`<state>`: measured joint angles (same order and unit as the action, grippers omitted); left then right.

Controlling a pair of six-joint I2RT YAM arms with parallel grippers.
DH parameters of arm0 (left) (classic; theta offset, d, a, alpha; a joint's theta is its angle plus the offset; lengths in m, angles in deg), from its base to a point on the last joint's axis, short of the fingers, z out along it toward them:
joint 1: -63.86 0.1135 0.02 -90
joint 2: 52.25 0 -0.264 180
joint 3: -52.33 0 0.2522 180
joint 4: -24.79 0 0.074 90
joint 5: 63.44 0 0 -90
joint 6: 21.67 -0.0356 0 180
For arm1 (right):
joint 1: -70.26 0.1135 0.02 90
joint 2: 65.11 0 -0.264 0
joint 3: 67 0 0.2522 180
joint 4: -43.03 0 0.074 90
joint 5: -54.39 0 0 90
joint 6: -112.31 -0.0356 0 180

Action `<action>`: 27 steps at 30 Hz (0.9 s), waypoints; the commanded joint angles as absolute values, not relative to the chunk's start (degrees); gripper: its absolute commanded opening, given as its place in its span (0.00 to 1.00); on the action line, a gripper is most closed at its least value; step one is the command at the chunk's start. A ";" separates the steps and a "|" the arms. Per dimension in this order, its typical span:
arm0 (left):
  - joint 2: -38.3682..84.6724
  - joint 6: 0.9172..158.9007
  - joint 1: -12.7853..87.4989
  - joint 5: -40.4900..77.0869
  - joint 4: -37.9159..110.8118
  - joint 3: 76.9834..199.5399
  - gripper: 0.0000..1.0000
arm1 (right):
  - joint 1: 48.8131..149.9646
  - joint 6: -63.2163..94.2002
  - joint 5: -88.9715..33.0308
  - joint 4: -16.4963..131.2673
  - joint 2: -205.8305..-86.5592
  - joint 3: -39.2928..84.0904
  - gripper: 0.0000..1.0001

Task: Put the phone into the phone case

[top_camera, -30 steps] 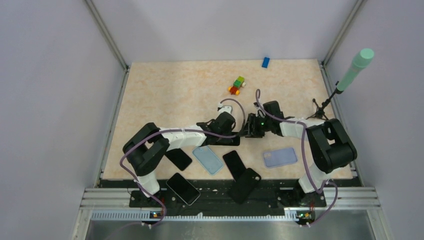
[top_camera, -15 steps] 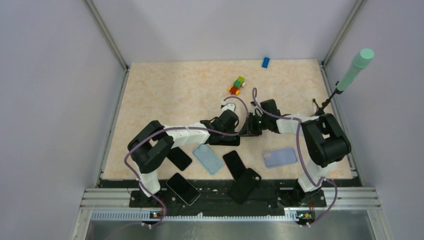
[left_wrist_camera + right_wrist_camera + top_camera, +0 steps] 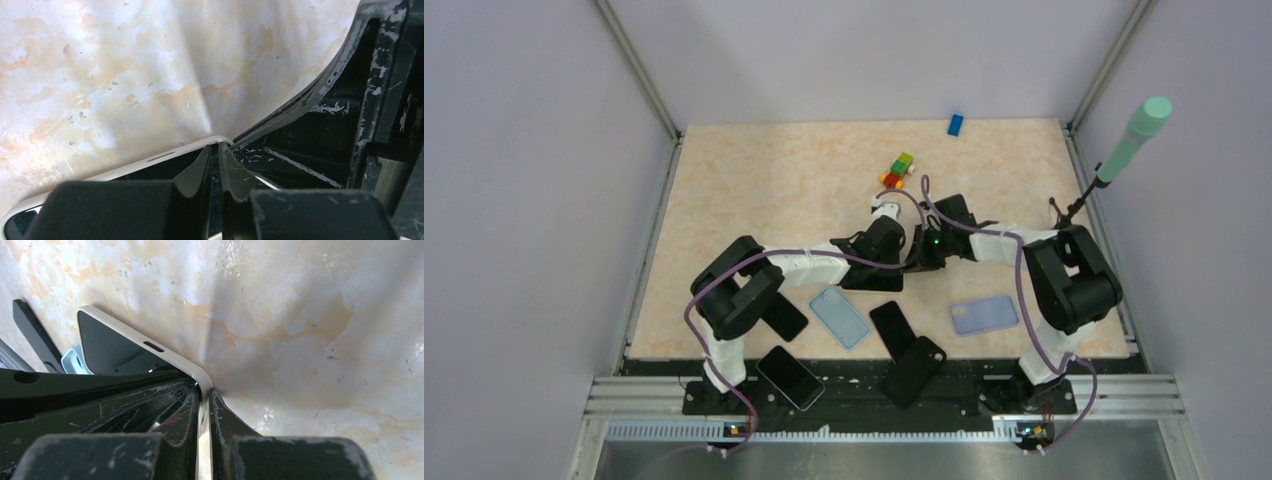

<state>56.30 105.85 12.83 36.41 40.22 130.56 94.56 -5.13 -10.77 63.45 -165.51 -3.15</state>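
A phone with a white rim and dark screen (image 3: 115,347) is held between my two grippers at the table's middle; in the top view it shows as a dark slab (image 3: 871,281). My right gripper (image 3: 204,390) is shut on the white rim at one corner (image 3: 921,254). My left gripper (image 3: 218,150) is shut at the same corner of the phone (image 3: 165,156), fingertip to fingertip with the right one (image 3: 902,256). A light blue phone case (image 3: 839,318) lies flat just in front of them. A lavender case (image 3: 984,314) lies to the right.
Black phones (image 3: 892,328) (image 3: 782,317) (image 3: 790,377) and a black case (image 3: 916,368) lie near the front edge. Toy blocks (image 3: 897,171) and a blue block (image 3: 955,124) sit farther back. A green-tipped stand (image 3: 1132,138) is at the right wall.
Both grippers, still joined at the phone's corner, have stayed almost in place; the arms have swung a little.
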 commanded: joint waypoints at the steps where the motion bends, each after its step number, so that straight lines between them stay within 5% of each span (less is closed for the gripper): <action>1: 61.28 105.33 12.97 35.26 48.58 127.30 0.11 | 98.04 -0.63 -26.14 70.27 -171.54 -5.33 0.00; 12: 51.56 102.82 13.25 38.51 48.67 126.00 0.19 | 99.13 0.23 -27.00 70.83 -161.70 -5.02 0.01; 19: 41.03 101.11 16.58 37.87 47.99 122.05 0.47 | 99.01 -2.04 -24.46 68.26 -153.80 -7.62 0.25; 27: 24.60 100.91 29.95 20.29 39.97 108.52 0.61 | 98.28 -4.57 -20.03 66.22 -147.35 -11.45 0.46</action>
<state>31.45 101.54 23.98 31.14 45.14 113.77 98.62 -3.04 -22.36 67.53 -151.00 -10.10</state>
